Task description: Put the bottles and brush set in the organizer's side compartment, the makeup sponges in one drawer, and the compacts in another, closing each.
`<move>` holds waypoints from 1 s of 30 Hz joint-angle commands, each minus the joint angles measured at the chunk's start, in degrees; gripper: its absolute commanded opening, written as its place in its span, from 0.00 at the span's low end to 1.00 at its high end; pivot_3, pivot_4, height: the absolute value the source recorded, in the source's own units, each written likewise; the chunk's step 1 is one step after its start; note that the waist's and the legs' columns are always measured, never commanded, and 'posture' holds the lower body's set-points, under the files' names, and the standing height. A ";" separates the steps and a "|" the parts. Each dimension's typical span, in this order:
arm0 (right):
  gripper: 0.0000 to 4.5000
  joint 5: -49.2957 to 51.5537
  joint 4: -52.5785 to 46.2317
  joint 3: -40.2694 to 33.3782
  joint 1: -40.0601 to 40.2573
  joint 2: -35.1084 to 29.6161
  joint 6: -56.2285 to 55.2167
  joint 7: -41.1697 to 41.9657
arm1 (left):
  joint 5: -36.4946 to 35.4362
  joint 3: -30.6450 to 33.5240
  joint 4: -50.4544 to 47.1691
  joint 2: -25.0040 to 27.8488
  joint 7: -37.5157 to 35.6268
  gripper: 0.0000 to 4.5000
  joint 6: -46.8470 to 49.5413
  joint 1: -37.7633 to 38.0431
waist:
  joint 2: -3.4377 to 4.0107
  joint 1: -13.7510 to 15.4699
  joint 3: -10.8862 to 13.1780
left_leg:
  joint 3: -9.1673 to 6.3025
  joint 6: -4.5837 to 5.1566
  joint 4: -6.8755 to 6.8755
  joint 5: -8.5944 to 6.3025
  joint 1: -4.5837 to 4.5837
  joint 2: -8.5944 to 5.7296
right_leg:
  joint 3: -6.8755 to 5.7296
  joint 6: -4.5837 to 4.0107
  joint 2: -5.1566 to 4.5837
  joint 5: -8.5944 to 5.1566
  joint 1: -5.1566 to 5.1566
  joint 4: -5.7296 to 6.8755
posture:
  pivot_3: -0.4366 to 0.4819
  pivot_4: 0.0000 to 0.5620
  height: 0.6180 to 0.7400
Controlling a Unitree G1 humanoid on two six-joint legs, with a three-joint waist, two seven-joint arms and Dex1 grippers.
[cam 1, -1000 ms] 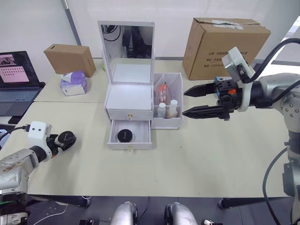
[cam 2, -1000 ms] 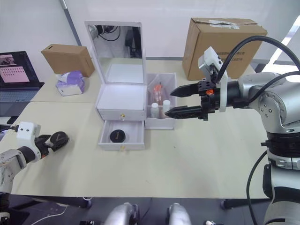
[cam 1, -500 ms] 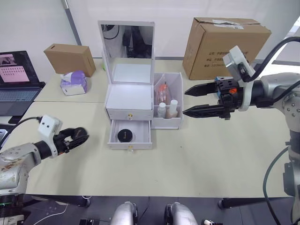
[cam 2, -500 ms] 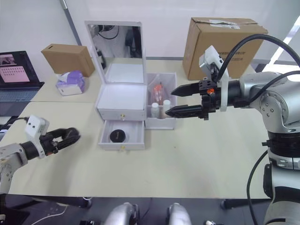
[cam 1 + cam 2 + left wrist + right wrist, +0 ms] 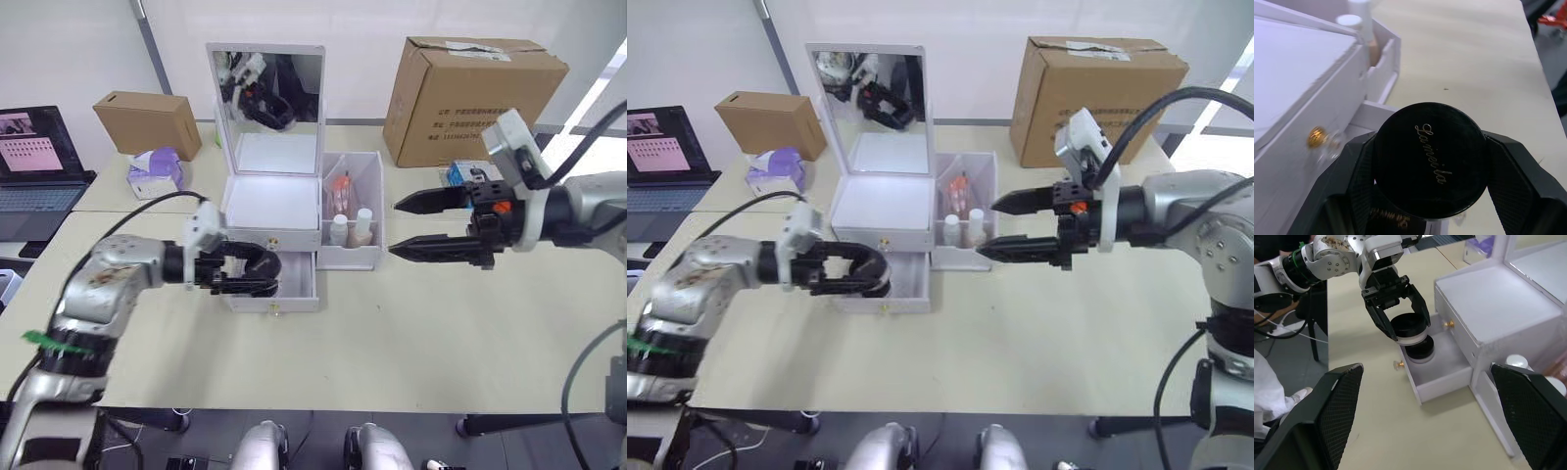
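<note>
L claw (image 5: 1400,318) grips a black compact (image 5: 1430,159) over the open lower drawer (image 5: 1442,369) of the organizer (image 5: 269,211), just above a 2nd compact (image 5: 1420,350) lying inside. R claw (image 5: 400,227) hangs wide open and empty beside the side compartment (image 5: 353,257) w/ the bottles (image 5: 349,227), above the worktop (image 5: 411,333).

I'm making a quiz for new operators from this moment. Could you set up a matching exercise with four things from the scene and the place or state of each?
Things:
1. left hand
2. right hand
3. lower drawer
4. two white-capped bottles

States or places:
A. standing in the side compartment
B. pulled out, one black compact lying in it
C. open, hovering beside the organizer
D. shut on a black compact above the drawer

Pairs: 1-D, 2-C, 3-B, 4-A
</note>
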 commanded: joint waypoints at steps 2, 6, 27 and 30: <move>1.00 4.35 -3.92 -5.73 1.36 -1.21 2.12 -3.84 | 4.29 -2.90 3.21 -1.95 -2.25 0.64 -4.77 -4.36 | 0.00 -0.22 0.00 | -0.01 0.01 0.01 0.00 0.02 0.02 | 0.17 0.00 0.10 0.00 -0.03 0.00 | 0.48 0.27 0.92; 1.00 6.67 -5.99 -7.60 3.95 -3.22 3.29 -5.74 | 7.55 -4.63 6.54 -4.51 -1.81 0.64 -7.29 -7.06 | 0.00 -0.27 0.00 | -0.06 0.01 0.01 0.00 0.14 0.02 | 0.34 0.14 0.21 -0.09 0.00 0.00 | 0.48 0.27 0.92; 1.00 8.43 -5.39 -7.78 7.34 -6.32 -0.75 -7.62 | 14.65 -4.34 10.16 -6.20 1.79 1.00 -9.60 -7.48 | 0.01 -0.30 0.00 | -0.08 0.01 0.02 0.01 0.24 0.03 | 0.45 0.19 0.25 -0.11 0.02 0.04 | 0.48 0.27 0.92; 1.00 8.53 -4.99 -7.33 6.96 -6.22 -1.04 -7.40 | 13.97 -4.02 8.45 -6.05 1.64 1.00 -8.32 -6.92 | 0.01 -0.31 0.00 | -0.08 0.02 0.03 0.01 0.24 0.04 | 0.47 0.19 0.27 -0.11 0.02 0.05 | 0.48 0.27 0.92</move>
